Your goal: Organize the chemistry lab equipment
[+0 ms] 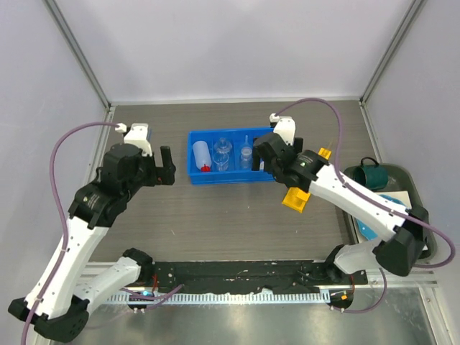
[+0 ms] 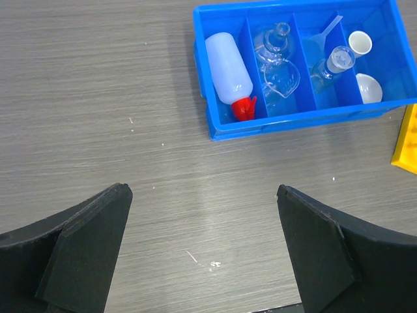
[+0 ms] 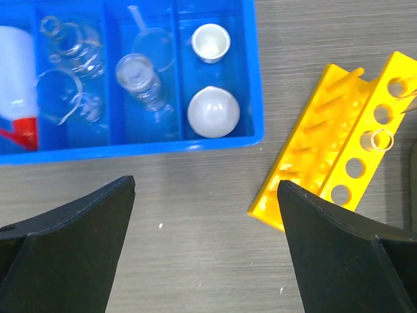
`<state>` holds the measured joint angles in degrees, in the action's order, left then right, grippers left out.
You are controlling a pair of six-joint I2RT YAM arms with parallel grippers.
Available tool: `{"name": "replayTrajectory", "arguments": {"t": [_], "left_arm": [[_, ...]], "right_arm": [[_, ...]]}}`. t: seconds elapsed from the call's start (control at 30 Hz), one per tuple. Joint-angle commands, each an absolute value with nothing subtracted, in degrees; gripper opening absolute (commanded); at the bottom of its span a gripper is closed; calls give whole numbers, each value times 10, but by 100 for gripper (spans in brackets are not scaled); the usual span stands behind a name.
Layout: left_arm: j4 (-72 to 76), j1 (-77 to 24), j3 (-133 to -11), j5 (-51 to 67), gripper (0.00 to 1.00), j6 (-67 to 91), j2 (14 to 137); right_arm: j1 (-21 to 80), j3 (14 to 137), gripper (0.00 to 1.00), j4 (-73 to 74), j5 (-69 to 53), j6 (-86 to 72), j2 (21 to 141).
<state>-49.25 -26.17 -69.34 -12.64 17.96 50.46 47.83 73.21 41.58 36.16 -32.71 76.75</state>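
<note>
- The left gripper (image 2: 202, 192) hangs over bare table with its jaws spread wide and nothing between them. The right gripper (image 3: 205, 182) is equally wide and empty.
- The blue bin (image 2: 287, 122) holds the red-capped squeeze bottle (image 2: 227, 72) in its end compartment. The glass beakers (image 2: 277, 65) are in the next one, then the funnel (image 2: 324, 36) with another small glass vessel, and the two white dishes (image 3: 213, 111) are in the last.
- The yellow tube rack (image 3: 306, 163) lies on the table outside the bin, just beside the dish end and angled to it. It looks like the one piece left to place.
- This seems a job for the right gripper, which is nearest. It should turn to span the rack's narrow width, not its length, and close on a solid edge away from the holes.
- A clear ring shows at one hole and may be a glass tube, though it is too small to be sure. The rack is best lifted level and slowly.
- The approach should stay clear of the bin wall, so the glass inside is not jolted.
</note>
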Motion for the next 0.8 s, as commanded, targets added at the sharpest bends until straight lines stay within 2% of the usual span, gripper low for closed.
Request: {"name": "replayTrajectory", "arguments": {"t": [0.0,0.17,0.47,0.77], "left_arm": [[-454,-263,-678,-150,100,167,462],[-459,-263,-664,-161,100,180,428],[-443,-263,-626,-164,100,205,392],[-430,-263,-617,-177,100,207,399]], "right_arm": [[463,775,97,442,438,-355,805],[463,790,97,439,486,-351,787],[463,773,97,350,542,-280,638],[464,773,97,376,574,-272,622]]}}
